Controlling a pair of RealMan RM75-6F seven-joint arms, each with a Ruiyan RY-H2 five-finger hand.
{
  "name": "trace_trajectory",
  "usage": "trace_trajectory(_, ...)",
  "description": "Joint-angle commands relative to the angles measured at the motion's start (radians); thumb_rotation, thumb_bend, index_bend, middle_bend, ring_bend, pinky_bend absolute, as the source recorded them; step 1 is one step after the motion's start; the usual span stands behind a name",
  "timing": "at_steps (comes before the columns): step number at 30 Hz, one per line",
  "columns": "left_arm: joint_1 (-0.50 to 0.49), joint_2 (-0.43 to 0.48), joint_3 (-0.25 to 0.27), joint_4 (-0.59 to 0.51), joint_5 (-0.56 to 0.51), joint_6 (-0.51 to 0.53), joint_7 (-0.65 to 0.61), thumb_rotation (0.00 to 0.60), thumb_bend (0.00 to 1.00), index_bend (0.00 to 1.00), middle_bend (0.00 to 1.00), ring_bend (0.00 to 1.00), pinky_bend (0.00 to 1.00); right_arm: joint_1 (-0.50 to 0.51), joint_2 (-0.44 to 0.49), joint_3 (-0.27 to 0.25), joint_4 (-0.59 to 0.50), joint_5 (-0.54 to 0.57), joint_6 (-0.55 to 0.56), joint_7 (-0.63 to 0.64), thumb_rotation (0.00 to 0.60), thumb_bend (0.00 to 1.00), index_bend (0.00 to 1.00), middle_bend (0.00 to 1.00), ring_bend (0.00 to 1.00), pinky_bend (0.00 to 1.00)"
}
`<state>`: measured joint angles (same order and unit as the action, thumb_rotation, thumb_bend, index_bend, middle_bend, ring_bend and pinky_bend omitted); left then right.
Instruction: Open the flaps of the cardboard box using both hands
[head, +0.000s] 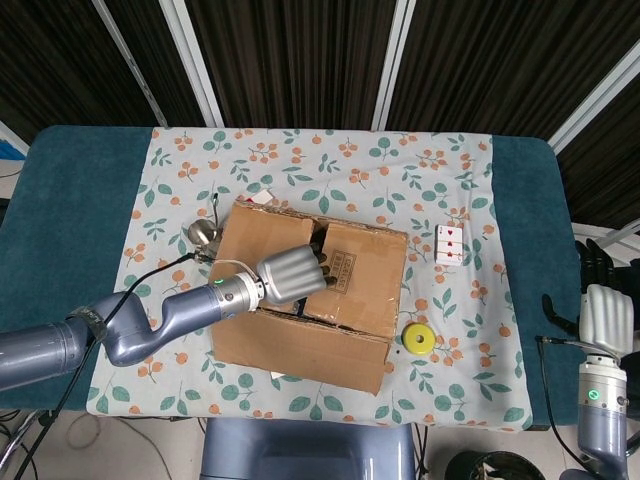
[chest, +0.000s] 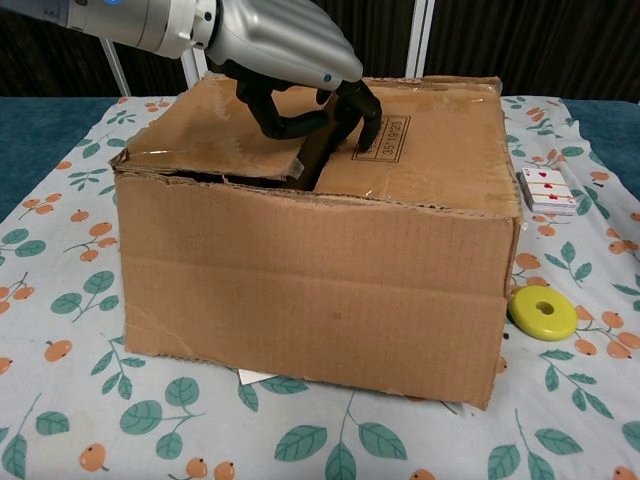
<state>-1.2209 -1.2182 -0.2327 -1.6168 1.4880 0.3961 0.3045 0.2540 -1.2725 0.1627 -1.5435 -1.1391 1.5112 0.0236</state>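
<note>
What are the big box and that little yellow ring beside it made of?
The box looks like plain brown corrugated cardboard, matte: fine ribbing shows on its front, with ragged, creased edges. The yellow ring seems to be smooth, slightly glossy plastic, though painted wood can't be ruled out.

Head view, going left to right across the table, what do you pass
Small metal object → left hand on the cardboard box → yellow ring → playing cards → right hand.

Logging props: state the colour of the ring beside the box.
Yellow-green ring, clearest in the chest view.
</note>
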Motion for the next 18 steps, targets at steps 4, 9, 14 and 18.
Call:
trace_trajectory(4,-0.01,0.001,0.031,0.01,0.01,0.002,-0.011,0.6,0.77,0.34,0.47,0.32,0.36,-0.008,-0.002,0.012,-0.004,-0.007,-0.011,-0.003,0.6,0.41,0.02,0.0,0.0,0.24)
trace_trajectory(9,-0.019,0.003,0.044,0.012,0.014,0.006,-0.013,0.6,0.82,0.39,0.57,0.4,0.4,-0.013,-0.003,0.02,-0.005,-0.013,-0.016,-0.007,0.6,0.43,0.02,0.0,0.0,0.24)
trace_trajectory(14,-0.03,0.014,0.046,0.007,0.014,0.014,-0.016,0.6,0.84,0.44,0.63,0.45,0.45,-0.018,-0.005,0.028,-0.005,-0.024,-0.018,-0.001,0.6,0.45,0.02,0.0,0.0,0.24)
trace_trajectory(18,-0.037,0.029,0.044,0.0,0.015,0.023,-0.018,0.6,0.84,0.45,0.65,0.46,0.47,-0.023,-0.006,0.034,-0.004,-0.031,-0.021,0.0,0.6,0.45,0.02,0.0,0.0,0.24)
